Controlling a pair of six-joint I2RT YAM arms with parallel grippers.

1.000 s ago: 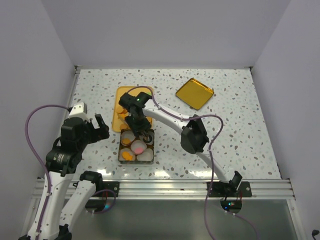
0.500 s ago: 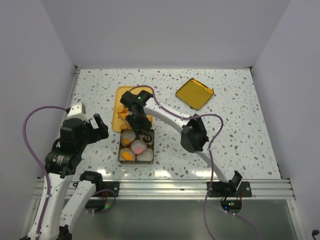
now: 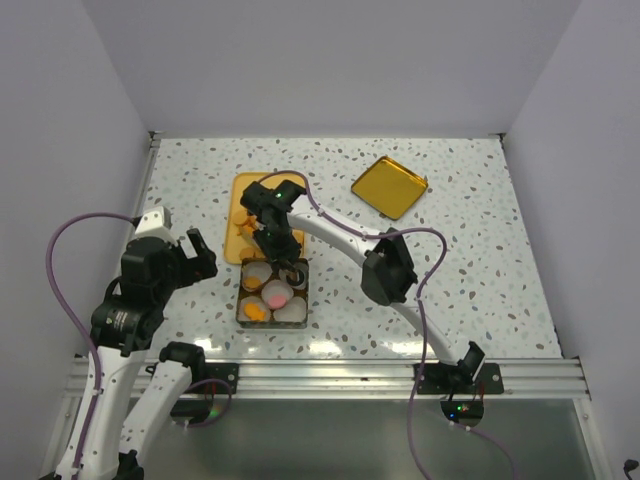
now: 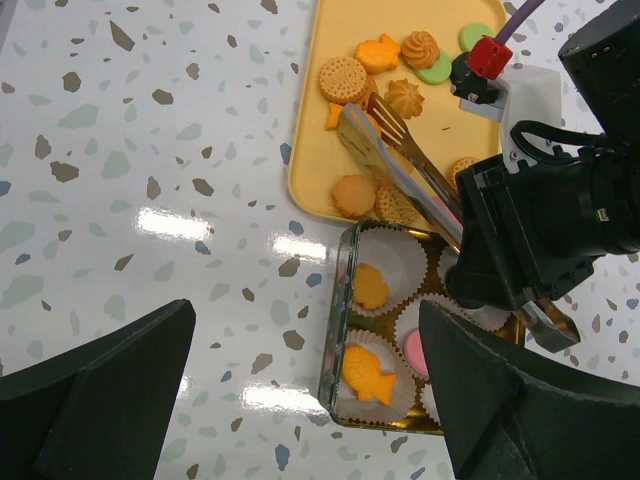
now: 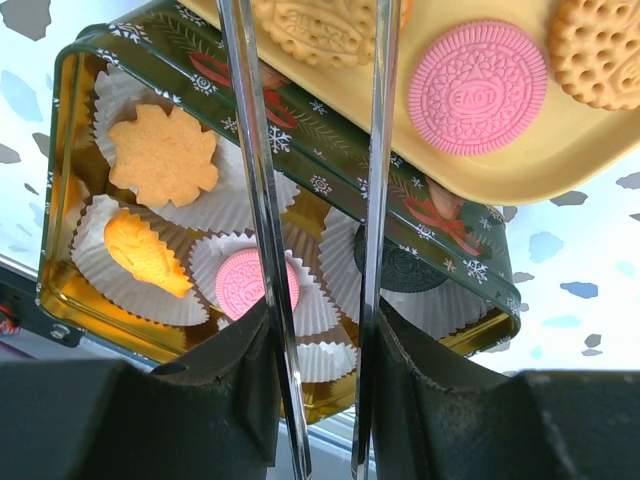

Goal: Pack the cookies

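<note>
Loose cookies (image 4: 343, 78) lie on the yellow tray (image 3: 242, 188): tan, orange, green, and a pink one (image 5: 477, 87). The green tin (image 3: 272, 292) just in front holds white paper cups with a leaf cookie (image 5: 163, 153), a fish cookie (image 5: 145, 252), a pink cookie (image 5: 245, 285) and a black cookie (image 5: 400, 270). My right gripper (image 5: 318, 330) is shut on metal tongs (image 4: 400, 170), above the tin's far edge. The tongs reach over the tray with their arms apart and their tips out of the wrist view. My left gripper (image 4: 305, 325) hangs open left of the tin, holding nothing.
A gold lid (image 3: 390, 186) lies on the speckled table at the back right. The right arm's elbow (image 3: 386, 272) hovers right of the tin. White walls close in the table on three sides.
The right gripper has squeezed the tongs narrower and stayed in place. The left arm has barely moved.
</note>
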